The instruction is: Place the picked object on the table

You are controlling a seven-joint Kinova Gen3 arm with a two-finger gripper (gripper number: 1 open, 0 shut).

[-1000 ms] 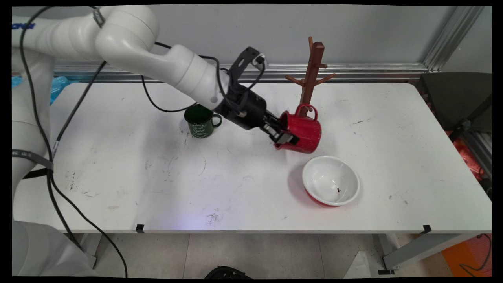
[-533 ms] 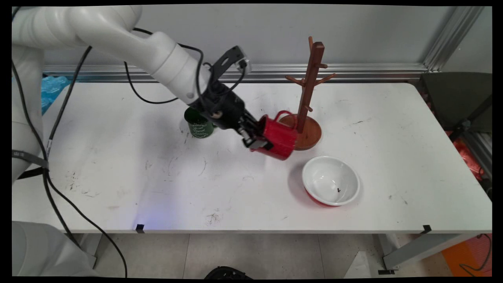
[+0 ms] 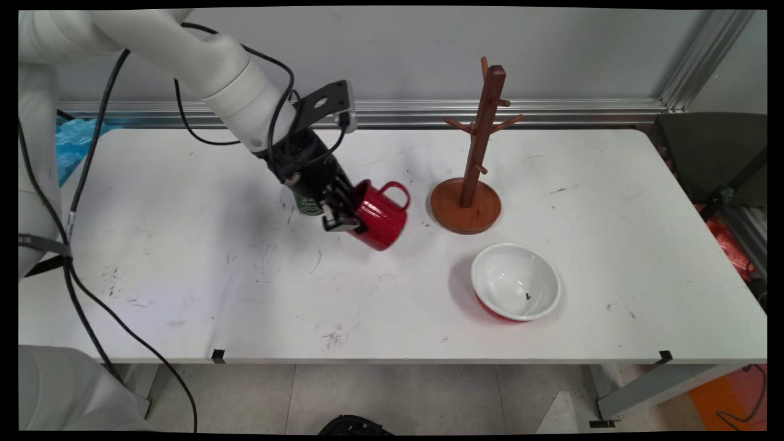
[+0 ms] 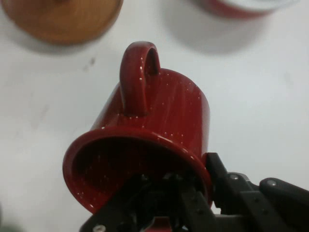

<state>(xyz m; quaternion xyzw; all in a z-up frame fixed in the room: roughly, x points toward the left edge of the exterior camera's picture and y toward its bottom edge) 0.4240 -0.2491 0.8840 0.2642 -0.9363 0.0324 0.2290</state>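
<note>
While its fingers clamp the rim of the tilted red mug [image 3: 380, 214], the gripper [image 3: 343, 217] holds it above the table, left of the wooden mug tree [image 3: 471, 165], bare tabletop [image 3: 245, 288] below.

A fixed main camera looks down from above the near edge of the white table [image 3: 392, 294] toward the back wall. A close hand camera looks along the gripper [image 4: 193, 193]. Both views show the red mug [image 3: 381, 215], wooden stand base [image 3: 465, 209] and bowl [image 3: 516, 282].
</note>
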